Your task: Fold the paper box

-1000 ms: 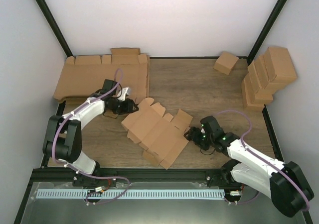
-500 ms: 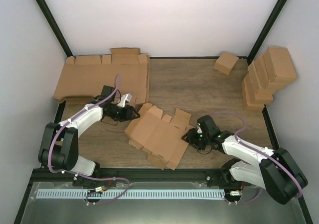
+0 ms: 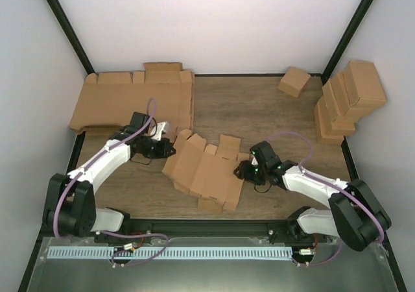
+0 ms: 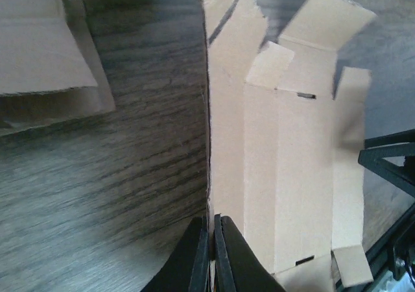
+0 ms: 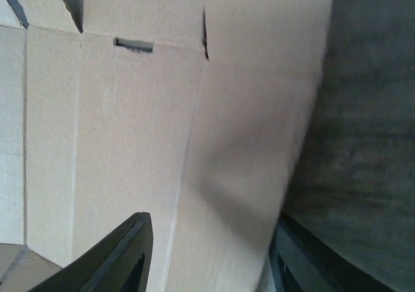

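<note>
Brown cardboard, the paper box [image 3: 204, 169] lies in the middle of the table between the two arms. It looks narrower than one second ago, because the right gripper [image 3: 242, 172] has moved leftward and the panel on its side seems lifted. Its fingers [image 5: 126, 246] stand wide apart around that panel. The left gripper [image 3: 170, 148] pinches the opposite edge, jaws almost together. I judge the first side fold is only beginning.

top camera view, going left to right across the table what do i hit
large flat cardboard sheets → left gripper → paper box → right gripper → small cube carton → stack of cartons
</note>
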You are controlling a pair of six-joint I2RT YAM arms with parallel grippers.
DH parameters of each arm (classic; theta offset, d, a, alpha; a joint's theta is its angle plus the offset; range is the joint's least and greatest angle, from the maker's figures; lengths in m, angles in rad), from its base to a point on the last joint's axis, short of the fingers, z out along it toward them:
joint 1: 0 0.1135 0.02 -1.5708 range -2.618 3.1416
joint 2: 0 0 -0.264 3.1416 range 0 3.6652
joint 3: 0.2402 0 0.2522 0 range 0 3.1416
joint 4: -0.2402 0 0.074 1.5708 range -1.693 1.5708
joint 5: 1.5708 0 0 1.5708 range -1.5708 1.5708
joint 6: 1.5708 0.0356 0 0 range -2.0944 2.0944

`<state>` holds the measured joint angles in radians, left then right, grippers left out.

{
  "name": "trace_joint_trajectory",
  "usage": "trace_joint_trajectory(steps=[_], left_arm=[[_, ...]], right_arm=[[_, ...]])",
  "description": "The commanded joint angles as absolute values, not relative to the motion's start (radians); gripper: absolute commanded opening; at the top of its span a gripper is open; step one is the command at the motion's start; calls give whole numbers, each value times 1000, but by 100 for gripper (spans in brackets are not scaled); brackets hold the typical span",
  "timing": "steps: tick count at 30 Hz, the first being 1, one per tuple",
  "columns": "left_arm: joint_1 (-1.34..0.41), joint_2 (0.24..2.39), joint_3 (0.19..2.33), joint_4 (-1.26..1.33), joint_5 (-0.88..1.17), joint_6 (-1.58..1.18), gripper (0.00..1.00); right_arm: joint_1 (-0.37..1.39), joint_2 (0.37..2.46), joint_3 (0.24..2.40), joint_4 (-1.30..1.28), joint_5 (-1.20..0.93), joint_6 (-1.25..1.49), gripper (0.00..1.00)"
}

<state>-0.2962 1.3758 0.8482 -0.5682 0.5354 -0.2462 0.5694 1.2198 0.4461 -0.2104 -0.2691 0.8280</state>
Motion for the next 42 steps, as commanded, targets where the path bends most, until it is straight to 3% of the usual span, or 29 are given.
trace_joint_trajectory(steps=[1, 3, 9, 11, 17, 29, 35, 42], left_arm=[[-300, 1291, 879, -598, 443, -226, 4], [-301, 1254, 880, -607, 413, -223, 4], [-302, 1133, 873, -614, 374, -231, 4], [-302, 1097, 874, -611, 376, -232, 4], [-313, 1006, 860, -588, 433, -218, 4], [-357, 898, 854, -559, 481, -203, 4], [-373, 910, 872, -583, 464, -190, 4], [-382, 849, 872, -530, 438, -211, 4]], right_arm=[[571, 1229, 557, -264, -182, 667, 52], [569, 1217, 588, -268, -179, 611, 56], [515, 1175, 631, -249, -299, 518, 83], [469, 1171, 620, -227, -388, 506, 86], [355, 1166, 583, -137, -592, 464, 88], [335, 1156, 570, -58, -648, 439, 88], [334, 1099, 660, -99, -546, 405, 90], [335, 1089, 698, -135, -588, 400, 91]])
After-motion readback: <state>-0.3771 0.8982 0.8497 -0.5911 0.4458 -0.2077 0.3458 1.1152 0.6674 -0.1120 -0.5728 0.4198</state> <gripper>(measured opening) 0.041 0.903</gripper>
